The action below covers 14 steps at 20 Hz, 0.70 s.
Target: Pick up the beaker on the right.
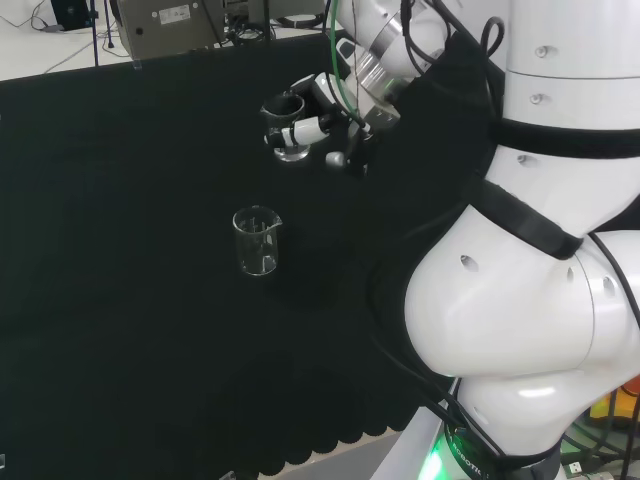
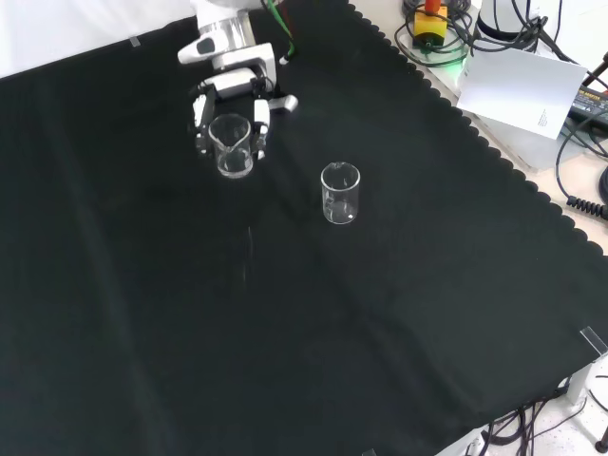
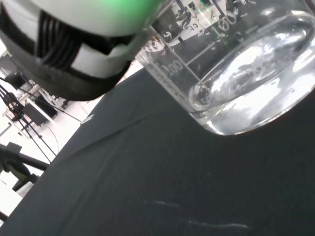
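Two clear glass beakers are on the scene. The hand (image 1: 322,108) is shut on one beaker (image 1: 287,132), fingers and thumb curled round its wall. From the front, the hand (image 2: 231,87) reaches in from the top and its fingers flank that held beaker (image 2: 234,145). The second beaker (image 1: 257,241) stands upright and alone on the black cloth, nearer the camera in the head view; from the front this free beaker (image 2: 340,193) is right of the hand. In the wrist view, the held beaker (image 3: 236,73) is close, with a part of the hand (image 3: 78,69) beside it. Its base is clear of the cloth.
The arm's white links (image 1: 540,260) take up the head view's right. Grey equipment (image 1: 165,25) sits beyond the cloth's far edge. In the front view, a white sheet (image 2: 518,90) and cables (image 2: 579,142) lie past the cloth's scalloped edge (image 2: 494,157).
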Motion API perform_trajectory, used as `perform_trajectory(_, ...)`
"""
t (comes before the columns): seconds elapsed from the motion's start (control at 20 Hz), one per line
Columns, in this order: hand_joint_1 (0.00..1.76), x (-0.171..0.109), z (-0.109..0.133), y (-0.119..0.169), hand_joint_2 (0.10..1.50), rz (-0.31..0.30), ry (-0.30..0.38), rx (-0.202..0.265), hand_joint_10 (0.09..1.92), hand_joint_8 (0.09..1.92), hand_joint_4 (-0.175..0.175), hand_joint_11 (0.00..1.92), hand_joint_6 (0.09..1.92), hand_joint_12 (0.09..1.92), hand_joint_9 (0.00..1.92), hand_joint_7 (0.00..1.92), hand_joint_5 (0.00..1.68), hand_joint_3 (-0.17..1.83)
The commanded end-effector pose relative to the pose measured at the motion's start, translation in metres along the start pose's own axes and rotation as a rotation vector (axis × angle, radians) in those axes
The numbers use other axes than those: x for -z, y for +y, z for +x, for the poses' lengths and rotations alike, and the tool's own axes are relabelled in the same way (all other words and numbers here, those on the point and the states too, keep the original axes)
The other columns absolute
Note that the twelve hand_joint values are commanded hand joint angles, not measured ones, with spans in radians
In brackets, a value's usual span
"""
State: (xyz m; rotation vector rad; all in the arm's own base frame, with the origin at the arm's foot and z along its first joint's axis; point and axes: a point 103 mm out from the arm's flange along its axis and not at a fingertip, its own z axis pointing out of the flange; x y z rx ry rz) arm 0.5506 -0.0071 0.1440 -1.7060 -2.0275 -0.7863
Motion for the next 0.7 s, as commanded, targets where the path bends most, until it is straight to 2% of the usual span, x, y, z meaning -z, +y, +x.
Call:
perform_trajectory(0.05, 1.31, 0.037, 0.010, -0.049, 0.62, 0.059, -0.075, -0.006, 0.09, 0.65, -0.175, 1.46, 0.66, 0.54, 1.74, 1.32, 1.27, 0.70)
perform_trajectory(0.25, 1.31, 0.053, 0.018, -0.069, 0.62, 0.092, -0.114, -0.002, 0.09, 0.67, -0.175, 1.46, 0.68, 0.55, 1.74, 1.32, 1.27, 0.72)
perform_trajectory(0.3, 1.31, 0.056, 0.021, -0.075, 0.61, 0.101, -0.141, 0.003, 0.09, 0.67, -0.175, 1.46, 0.68, 0.55, 1.74, 1.32, 1.27, 0.73)
perform_trajectory(0.55, 1.31, 0.058, 0.035, -0.100, 0.61, 0.171, -0.214, 0.029, 0.09, 0.68, -0.175, 1.46, 0.69, 0.56, 1.74, 1.32, 1.27, 0.74)
perform_trajectory(0.65, 1.23, 0.057, 0.040, -0.108, 0.61, 0.201, -0.240, 0.037, 0.11, 0.69, -0.097, 1.46, 0.70, 0.57, 1.75, 1.45, 1.27, 0.74)
perform_trajectory(0.7, 1.21, 0.055, 0.043, -0.112, 0.62, 0.213, -0.253, 0.036, 0.12, 0.69, -0.070, 1.46, 0.70, 0.58, 1.75, 1.49, 1.28, 0.73)
